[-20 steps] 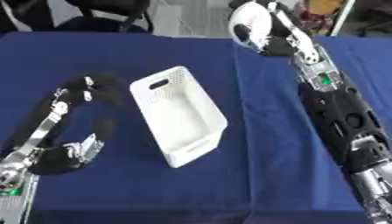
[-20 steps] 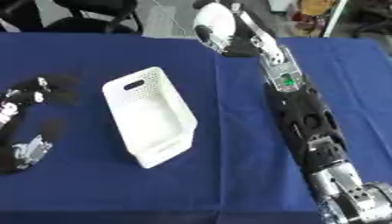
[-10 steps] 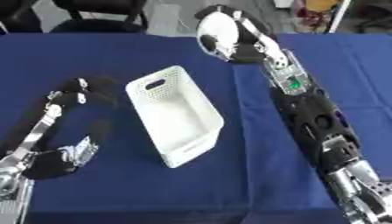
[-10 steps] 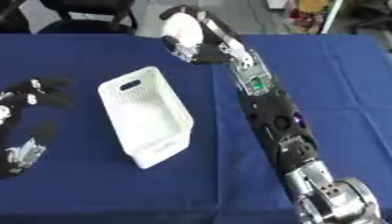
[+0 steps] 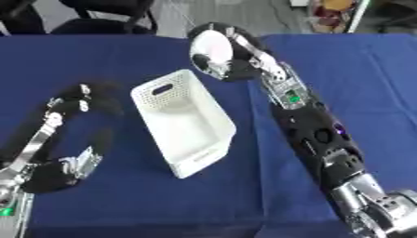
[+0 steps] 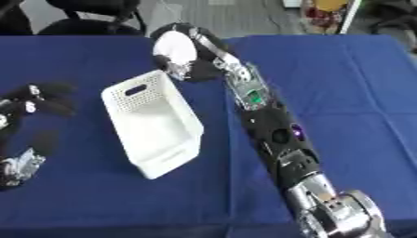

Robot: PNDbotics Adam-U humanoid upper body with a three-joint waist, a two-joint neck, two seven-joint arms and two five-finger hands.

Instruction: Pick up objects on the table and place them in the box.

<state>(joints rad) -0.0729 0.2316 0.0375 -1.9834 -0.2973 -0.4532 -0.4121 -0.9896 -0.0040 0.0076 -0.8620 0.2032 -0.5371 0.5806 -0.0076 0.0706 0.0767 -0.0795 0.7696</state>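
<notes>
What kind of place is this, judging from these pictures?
Probably a robot lab or test room, not a home. A table under a blue cloth holds only a white perforated box, and office chairs stand on a grey floor behind. The right hand holds a round white object near the box.

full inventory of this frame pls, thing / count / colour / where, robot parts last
box: 1, white, perforated walls with a handle slot, mid table, tilted askew; looks empty inside.
round object: 1, white, held in the right hand beyond the far end of the box; what it is cannot be told.
table: 1, covered in blue cloth, fills most of the view.
chairs: 2, black, past the far edge of the table at upper left.
right hand: 1, black and silver, curled round the round object, arm coming in from the lower right.
left hand: 1, black with silver joints, over the table left of the box, holding nothing.
</notes>
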